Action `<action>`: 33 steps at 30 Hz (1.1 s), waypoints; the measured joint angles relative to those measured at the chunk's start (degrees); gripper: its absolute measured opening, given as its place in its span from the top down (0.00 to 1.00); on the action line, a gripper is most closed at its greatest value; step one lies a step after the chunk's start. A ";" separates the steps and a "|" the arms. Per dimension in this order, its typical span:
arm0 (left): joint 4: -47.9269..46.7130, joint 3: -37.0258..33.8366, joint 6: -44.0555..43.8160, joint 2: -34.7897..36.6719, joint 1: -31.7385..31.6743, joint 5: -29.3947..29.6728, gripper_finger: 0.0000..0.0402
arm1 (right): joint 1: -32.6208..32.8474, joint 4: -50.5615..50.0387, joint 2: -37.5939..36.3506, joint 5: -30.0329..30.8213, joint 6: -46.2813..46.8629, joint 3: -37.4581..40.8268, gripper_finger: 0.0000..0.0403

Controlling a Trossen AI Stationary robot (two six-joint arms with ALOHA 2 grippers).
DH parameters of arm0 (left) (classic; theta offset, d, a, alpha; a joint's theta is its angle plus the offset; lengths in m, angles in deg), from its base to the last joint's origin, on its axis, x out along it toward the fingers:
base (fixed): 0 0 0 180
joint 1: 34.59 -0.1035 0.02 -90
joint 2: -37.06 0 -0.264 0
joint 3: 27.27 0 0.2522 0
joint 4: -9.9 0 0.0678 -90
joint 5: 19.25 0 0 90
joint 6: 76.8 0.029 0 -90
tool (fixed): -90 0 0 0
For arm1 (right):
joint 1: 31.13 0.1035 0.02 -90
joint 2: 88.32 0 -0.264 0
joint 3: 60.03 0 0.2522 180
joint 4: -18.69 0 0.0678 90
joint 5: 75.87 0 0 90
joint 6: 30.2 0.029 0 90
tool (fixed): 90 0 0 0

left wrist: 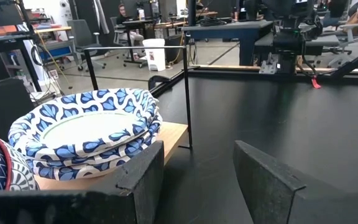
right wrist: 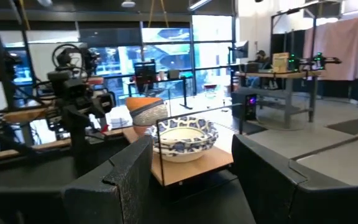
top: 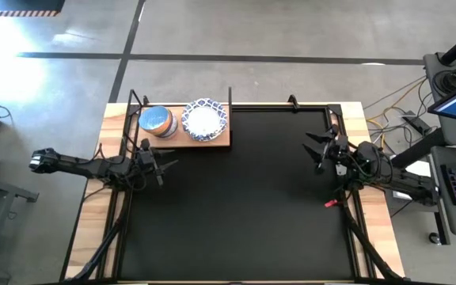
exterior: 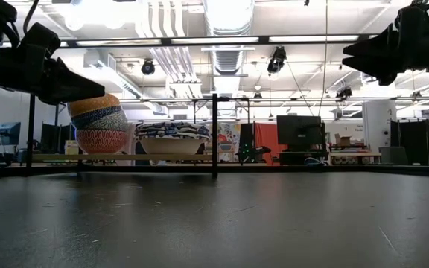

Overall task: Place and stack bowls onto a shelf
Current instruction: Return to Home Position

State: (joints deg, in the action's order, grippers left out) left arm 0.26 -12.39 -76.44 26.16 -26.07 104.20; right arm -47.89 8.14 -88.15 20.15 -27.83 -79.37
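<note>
The left gripper (top: pixel 166 169) hangs just off the near side of the shelf's left end, over the black mat (top: pixel 236 214), its fingers (left wrist: pixel 143 182) spread wide with nothing between them. The shelf (top: pixel 223 142), a light-wood board with thin black posts, lies at the far left corner of the bench (top: pixel 374 233). On the shelf's left part stands a stack of small coloured bowls (top: pixel 157 122). The left gripper covers part of its top in the low view, and the left wrist view cuts off all but one edge, so its count cannot be told. Just beside it, on the shelf's right part, sits the stack of white bowls (top: pixel 204 119) with blue patterned rims, nested too closely to count. The right gripper (top: pixel 315 150) waits well right of the shelf, its fingers parted and empty.
</note>
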 joint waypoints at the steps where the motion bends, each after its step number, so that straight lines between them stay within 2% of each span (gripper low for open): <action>1: 0.00 0.00 -0.02 0.01 0.01 0.00 0.56 | -0.26 0.01 0.00 0.04 0.00 0.00 0.48; 33: 0.07 0.00 -0.02 -0.01 0.00 0.00 0.56 | -0.43 -0.01 1.86 0.02 0.57 0.00 0.48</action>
State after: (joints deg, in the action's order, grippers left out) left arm 0.33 -12.39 -76.46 26.15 -26.07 104.20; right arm -48.32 8.13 -86.29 20.17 -27.26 -79.37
